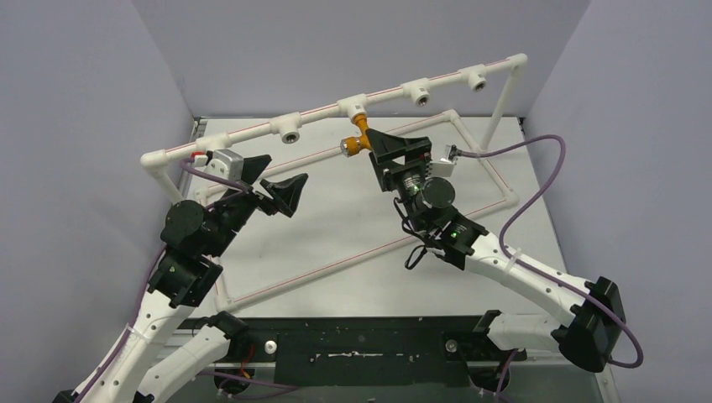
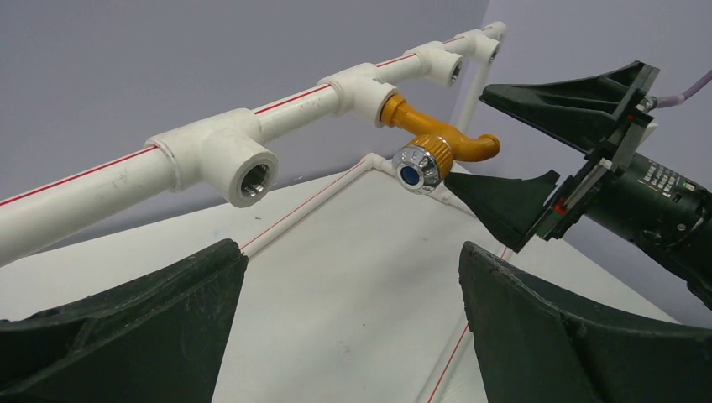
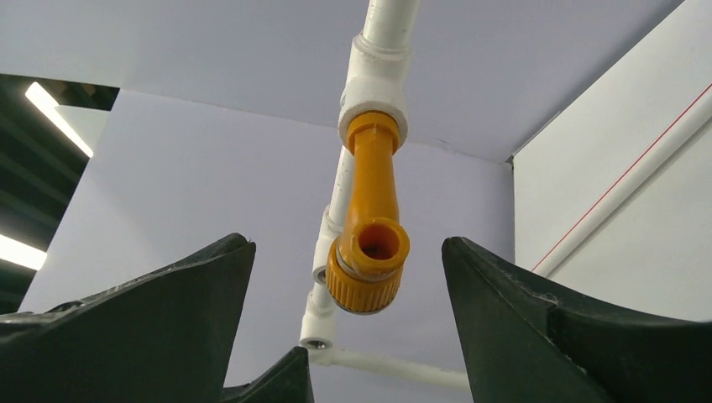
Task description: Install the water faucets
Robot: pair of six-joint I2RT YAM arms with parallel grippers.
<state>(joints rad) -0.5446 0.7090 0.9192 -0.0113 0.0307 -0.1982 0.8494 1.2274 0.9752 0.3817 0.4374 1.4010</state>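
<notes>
Right gripper (image 1: 375,149) here, jaws spread apart on either side of the orange-brass faucet (image 1: 359,134) and not touching it. The faucet sits with its end in the second tee socket (image 1: 353,107) from the left on the upper white pipe (image 1: 252,133), angling down toward my fingers. My left gripper (image 1: 285,170) is wide open too, holding nothing, off to the left near the first socket (image 1: 290,134).

faucet (image 3: 371,185) betw R gripper (image 3: 348,245) jaws, gaps both sides, pipe (image 3: 390,18) above
</notes>
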